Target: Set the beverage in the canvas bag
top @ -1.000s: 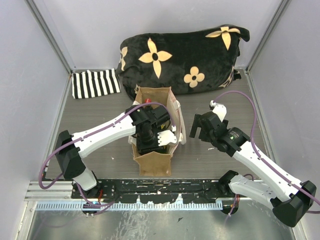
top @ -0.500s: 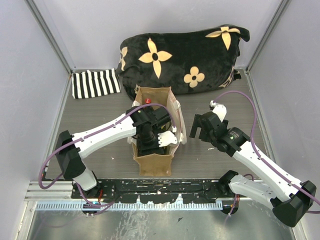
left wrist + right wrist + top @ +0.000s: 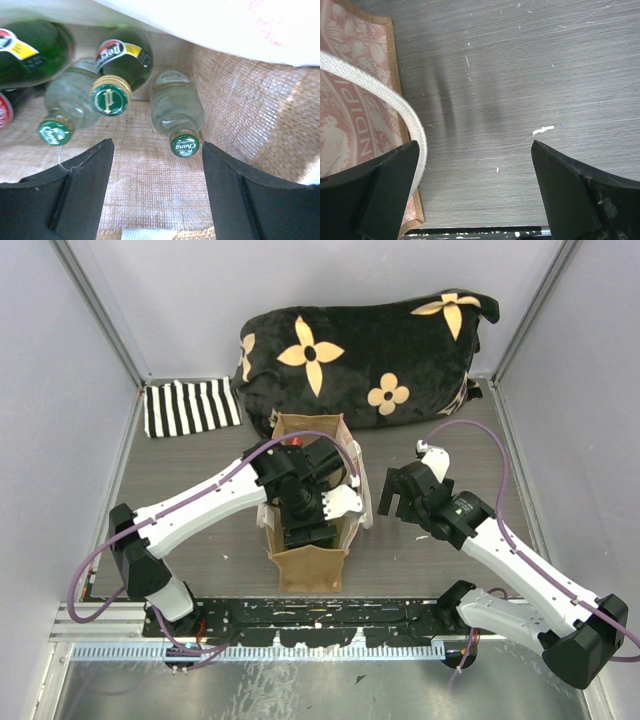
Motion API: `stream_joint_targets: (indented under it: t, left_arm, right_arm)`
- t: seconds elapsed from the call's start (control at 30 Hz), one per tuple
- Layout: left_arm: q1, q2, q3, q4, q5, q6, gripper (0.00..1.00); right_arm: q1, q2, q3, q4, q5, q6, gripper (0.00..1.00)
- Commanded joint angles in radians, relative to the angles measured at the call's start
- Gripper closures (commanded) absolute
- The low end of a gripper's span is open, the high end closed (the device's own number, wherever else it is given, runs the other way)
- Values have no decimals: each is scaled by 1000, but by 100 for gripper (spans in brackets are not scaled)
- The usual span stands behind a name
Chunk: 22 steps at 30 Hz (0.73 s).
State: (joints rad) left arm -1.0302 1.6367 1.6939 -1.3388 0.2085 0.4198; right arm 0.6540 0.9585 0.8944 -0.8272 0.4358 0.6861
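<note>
The tan canvas bag (image 3: 308, 562) stands in the middle of the table with its cream handle (image 3: 395, 105) hanging on its right side. My left gripper (image 3: 156, 190) is open and empty inside the bag, over its woven floor. Several bottles lie there: a clear one with a green Chang cap (image 3: 176, 109), a second clear one (image 3: 70, 102), and a dark green one with a gold-rimmed cap (image 3: 122, 62). My right gripper (image 3: 475, 185) is open and empty above bare table just right of the bag (image 3: 355, 95).
A black flowered cushion (image 3: 365, 350) lies behind the bag. A black-and-white striped cloth (image 3: 190, 405) lies at the back left. Grey walls close in the table on three sides. A perforated rail (image 3: 300, 615) runs along the near edge.
My left gripper has shifted slightly back and up inside the bag. The right arm has barely moved.
</note>
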Motion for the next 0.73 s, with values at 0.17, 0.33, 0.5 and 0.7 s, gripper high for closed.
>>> stream_joint_targets:
  t: [0.17, 0.33, 0.5, 0.7]
  left_arm:
    - [66, -120, 133, 64, -52, -54, 14]
    - [219, -193, 98, 230, -51, -189, 2]
    - [466, -240, 71, 345, 15, -340, 2]
    - [666, -276, -15, 421, 66, -420, 2]
  right_arm:
    - [-3, 51, 142, 28, 28, -25, 0]
    - [-4, 108, 217, 17, 46, -39, 0]
    - [-2, 171, 289, 12, 69, -51, 0]
    - [-2, 202, 321, 31, 102, -65, 0]
